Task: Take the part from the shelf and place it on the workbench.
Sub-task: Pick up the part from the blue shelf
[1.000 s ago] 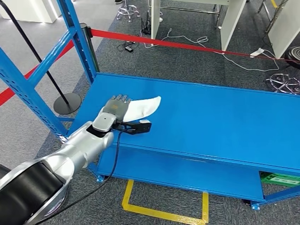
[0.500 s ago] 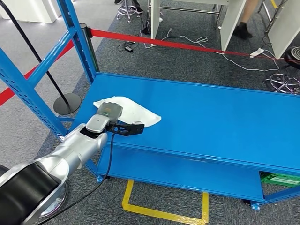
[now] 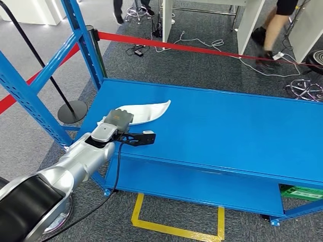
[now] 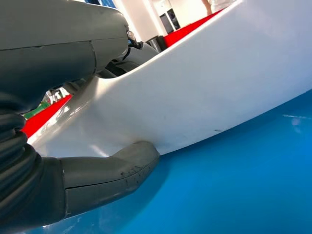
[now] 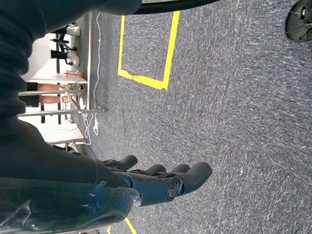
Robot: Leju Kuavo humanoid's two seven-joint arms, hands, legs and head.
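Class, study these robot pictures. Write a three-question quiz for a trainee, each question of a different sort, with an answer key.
1. True or false: the left robot hand grips the white part.
2. The white part is over: A) the grey carpet B) the blue shelf C) a wooden crate.
3. Fill in: the right robot hand hangs over the ____ floor and holds nothing.

Key: 1 true; 2 B; 3 carpeted.

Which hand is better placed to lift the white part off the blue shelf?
The left hand. Its thumb and fingers already grip the white part on the shelf. The right hand hangs open over the carpet.
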